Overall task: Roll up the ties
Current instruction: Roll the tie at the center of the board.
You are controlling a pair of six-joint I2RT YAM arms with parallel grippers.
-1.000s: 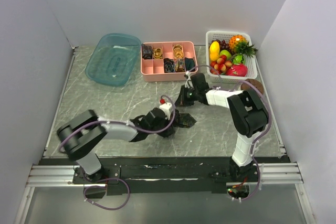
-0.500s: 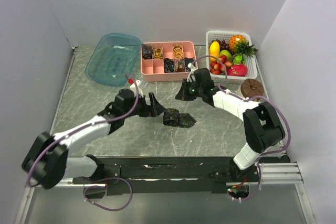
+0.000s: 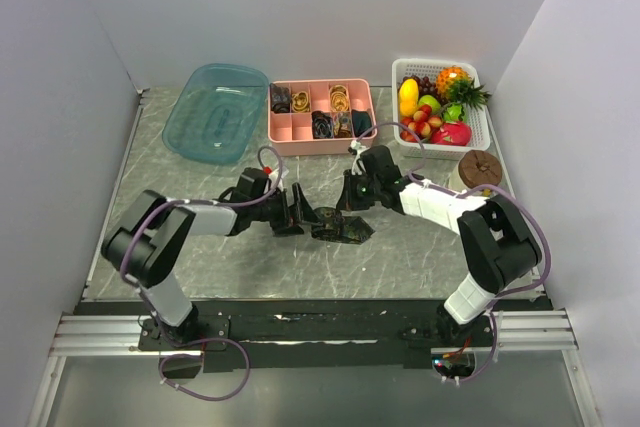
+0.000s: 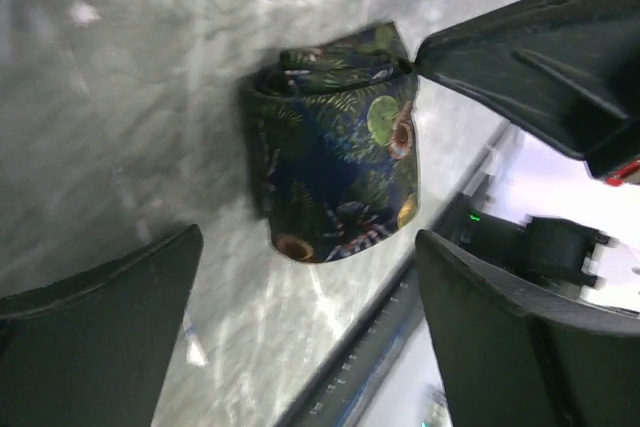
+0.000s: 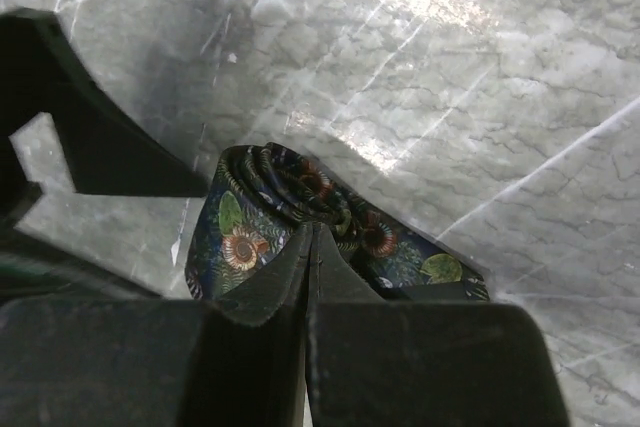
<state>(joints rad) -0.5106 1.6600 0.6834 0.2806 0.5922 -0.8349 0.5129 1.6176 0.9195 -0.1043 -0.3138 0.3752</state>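
A rolled tie (image 3: 343, 228), dark navy with green and orange flowers, lies on the marble table (image 3: 200, 247). My left gripper (image 3: 303, 215) stands open just left of it, its wide-spread fingers (image 4: 100, 337) nearer the camera than the tie (image 4: 335, 177) and not touching it. My right gripper (image 3: 352, 205) is shut, and its closed fingertips rest on top of the tie (image 5: 250, 237) with no fabric between them. In the left wrist view the right gripper's fingers (image 4: 540, 57) meet the roll's upper corner. More rolled ties (image 3: 322, 125) sit in the pink tray.
A pink compartment tray (image 3: 290, 143) stands at the back centre. A teal plastic tub (image 3: 215, 112) is at the back left, and a white basket of fruit (image 3: 478, 117) at the back right. In front of the basket lies a brown round object (image 3: 480, 164).
My left gripper opened off the tie, swung left and back, then returned low beside the roll. My right gripper came slightly forward to the tie.
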